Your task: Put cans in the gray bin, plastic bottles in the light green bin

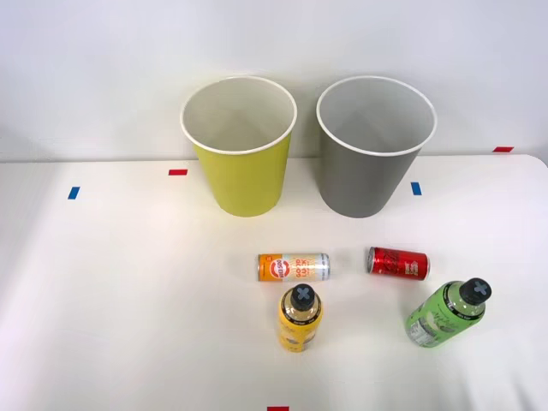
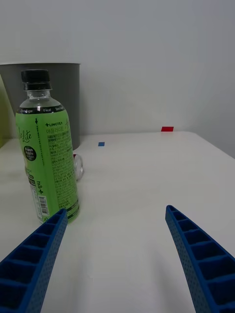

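Observation:
Two bins stand at the back of the white table: the light green bin (image 1: pixel 241 145) on the left and the gray bin (image 1: pixel 372 144) on the right. Both cans lie on their sides, the orange-and-silver can (image 1: pixel 294 267) and the red can (image 1: pixel 398 263). The yellow bottle (image 1: pixel 300 318) stands in front of the orange can. Upright at the front right is the green bottle (image 1: pixel 447 313). In the wrist view my right gripper (image 2: pixel 115 217) is open low over the table, the green bottle (image 2: pixel 46 151) just beyond one blue finger (image 2: pixel 36 259). The gray bin (image 2: pixel 54 95) and an end of the red can (image 2: pixel 78 166) show behind it.
Small red and blue tape marks dot the table: blue (image 1: pixel 74 193), red (image 1: pixel 177 172), blue (image 1: pixel 416 188), red (image 1: pixel 503 149), red (image 1: pixel 277 408). A white wall rises right behind the bins.

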### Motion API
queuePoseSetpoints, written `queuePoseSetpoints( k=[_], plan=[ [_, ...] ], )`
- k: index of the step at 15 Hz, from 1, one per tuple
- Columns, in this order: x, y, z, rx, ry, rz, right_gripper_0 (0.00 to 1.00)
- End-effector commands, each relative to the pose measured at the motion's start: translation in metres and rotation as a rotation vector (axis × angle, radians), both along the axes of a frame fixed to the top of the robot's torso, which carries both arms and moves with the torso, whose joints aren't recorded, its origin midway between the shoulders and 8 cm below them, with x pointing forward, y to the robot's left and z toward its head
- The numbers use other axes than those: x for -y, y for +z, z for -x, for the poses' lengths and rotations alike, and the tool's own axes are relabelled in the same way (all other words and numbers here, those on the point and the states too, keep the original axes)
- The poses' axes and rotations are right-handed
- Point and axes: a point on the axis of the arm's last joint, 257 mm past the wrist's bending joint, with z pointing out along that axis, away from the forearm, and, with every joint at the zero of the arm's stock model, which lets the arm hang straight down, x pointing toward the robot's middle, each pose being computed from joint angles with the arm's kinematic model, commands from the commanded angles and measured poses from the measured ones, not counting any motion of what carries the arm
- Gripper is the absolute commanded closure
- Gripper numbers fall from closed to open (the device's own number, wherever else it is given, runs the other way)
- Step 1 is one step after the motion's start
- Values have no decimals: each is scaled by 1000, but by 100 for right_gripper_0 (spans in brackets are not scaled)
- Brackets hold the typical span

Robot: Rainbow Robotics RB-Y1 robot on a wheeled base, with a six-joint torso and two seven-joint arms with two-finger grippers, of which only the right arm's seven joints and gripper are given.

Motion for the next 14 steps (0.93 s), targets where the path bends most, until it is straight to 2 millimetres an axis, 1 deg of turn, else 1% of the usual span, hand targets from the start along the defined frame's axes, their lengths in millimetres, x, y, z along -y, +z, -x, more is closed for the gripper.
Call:
queuePoseSetpoints(
  k=[1,13,14],
  plan=[
    [0,0,0,0,0,0,32],
    [0,0,0,0,0,0,32],
    [-3,-16,-4,-26,-10,-23,32]
  ],
)
